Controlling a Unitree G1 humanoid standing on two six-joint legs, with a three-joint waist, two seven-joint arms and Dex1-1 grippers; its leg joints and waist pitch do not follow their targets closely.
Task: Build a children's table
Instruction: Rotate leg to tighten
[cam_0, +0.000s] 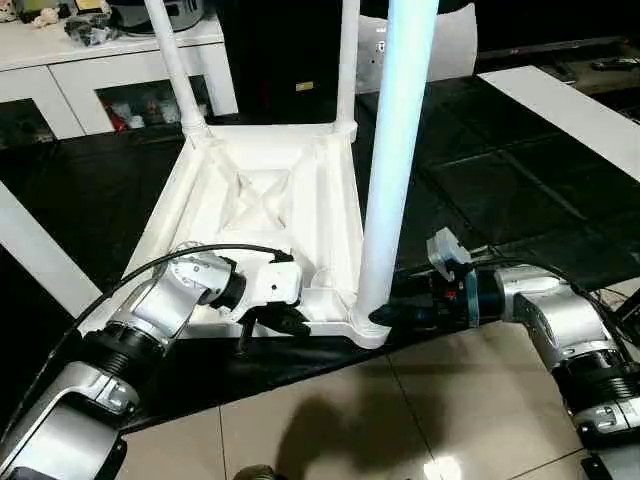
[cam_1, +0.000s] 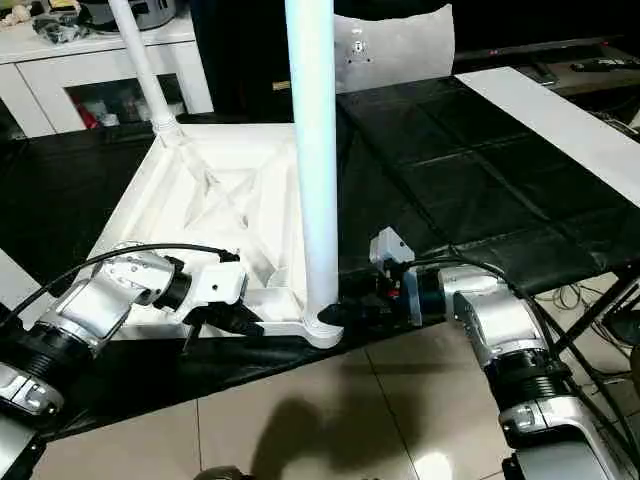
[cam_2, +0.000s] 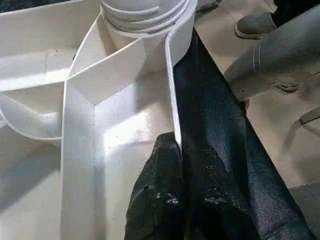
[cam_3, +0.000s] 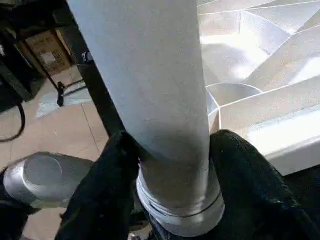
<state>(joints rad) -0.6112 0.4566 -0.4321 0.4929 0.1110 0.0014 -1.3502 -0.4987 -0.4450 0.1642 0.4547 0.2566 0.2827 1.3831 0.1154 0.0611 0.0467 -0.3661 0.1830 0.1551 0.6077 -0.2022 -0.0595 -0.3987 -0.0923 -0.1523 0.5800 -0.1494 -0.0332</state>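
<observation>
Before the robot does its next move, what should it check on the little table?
1. Table top lies upside down on the black mat: ok.
2. Left gripper is pinched shut on the table top's near edge to steady it: ok.
3. Right gripper has a finger each side of the near leg, low down by the corner hole: ok.
4. Near leg stands upright in its corner: ok.
5. Near leg turned all the way in: cannot tell; rings show at its bottom end.
6. All four legs fitted: not ok; two far legs and the near one stand, and the corner by the left gripper has none.
</observation>
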